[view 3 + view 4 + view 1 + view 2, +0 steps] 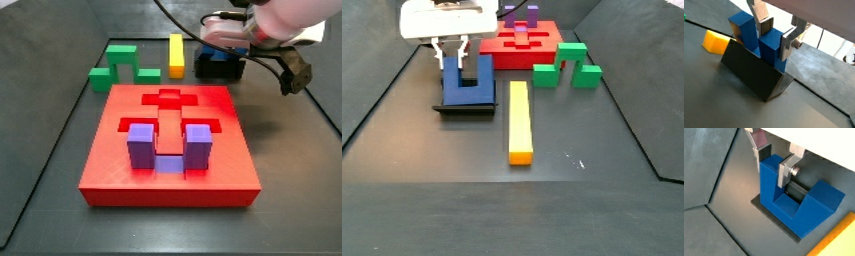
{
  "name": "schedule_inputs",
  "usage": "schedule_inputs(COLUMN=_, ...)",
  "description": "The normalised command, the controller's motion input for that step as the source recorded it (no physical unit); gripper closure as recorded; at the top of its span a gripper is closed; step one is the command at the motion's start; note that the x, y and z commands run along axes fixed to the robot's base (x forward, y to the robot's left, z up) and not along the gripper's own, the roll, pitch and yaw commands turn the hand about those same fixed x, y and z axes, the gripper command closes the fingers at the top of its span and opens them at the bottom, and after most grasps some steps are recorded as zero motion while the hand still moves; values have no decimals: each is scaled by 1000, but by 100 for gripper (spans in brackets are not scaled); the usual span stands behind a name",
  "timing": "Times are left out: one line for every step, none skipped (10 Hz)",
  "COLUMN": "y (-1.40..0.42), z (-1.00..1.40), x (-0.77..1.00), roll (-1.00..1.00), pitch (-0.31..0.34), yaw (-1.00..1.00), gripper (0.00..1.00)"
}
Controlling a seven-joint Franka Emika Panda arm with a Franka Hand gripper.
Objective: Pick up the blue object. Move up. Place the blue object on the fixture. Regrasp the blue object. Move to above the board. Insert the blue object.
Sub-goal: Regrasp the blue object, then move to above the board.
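Nearest my wrist camera, the low black boxy fixture (754, 75) fills the middle, and the dark navy-blue U-shaped block, the blue object (769, 50), stands in it with both prongs pointing up. I see the gripper (776, 34) straddling one prong, its flat silver fingers (789, 44) pressed against the prong's sides, so I read it as clamped on the blue object. A yellow piece (715, 41) shows only partly behind the fixture.

From a wrist view on the opposite side, the blue object (797, 200) sits in the fixture's recess (774, 218), one prong between the fingers (785, 172); a yellow edge (839, 242) is cut off at the corner.

In a side view, the large flat red board (171, 140) with shaped cut-outs lies nearest, a lighter purple U-shaped block (168, 148) set in it. Far off stand a green block (123, 62) and a long yellow bar (177, 55). The arm hides most of the blue object (218, 58).

In a side view, the yellow bar (519, 120) lies nearest; the gripper (457, 52) holds the blue object (468, 82) on the fixture (462, 108), left of the bar. The board (523, 45) lies farther back, the green block (565, 62) to its right.
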Motion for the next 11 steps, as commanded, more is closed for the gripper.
schedule_inputs(y=0, z=0, x=0, roll=0, pitch=0, yaw=0, gripper=100)
schedule_inputs(y=0, z=1400, x=0, roll=0, pitch=0, yaw=0, gripper=100)
schedule_inputs(y=15, z=1400, x=-4, roll=16, pitch=-10, yaw=-27, gripper=100)
schedule_inputs(y=24, z=1400, x=-15, roll=-15, pitch=-13, yaw=-29, gripper=100)
schedule_inputs(y=35, z=1400, x=-26, roll=14, pitch=-16, yaw=-20, gripper=100)
schedule_inputs(y=17, z=1400, x=-15, roll=9, pitch=18, yaw=-24, gripper=100)
schedule_inputs(y=19, z=1400, x=-6, roll=4, pitch=29, yaw=-24, gripper=100)
schedule_inputs(y=18, z=1400, x=-3, roll=-3, pitch=43, yaw=-15, gripper=100)
schedule_inputs(y=-5, z=659, x=18, roll=0, pitch=66, yaw=-9, gripper=100)
schedule_inputs(y=-11, z=319, x=41, roll=9, pitch=85, yaw=1, gripper=100)
schedule_inputs(y=-14, z=174, x=49, roll=8, pitch=101, yaw=10, gripper=100)
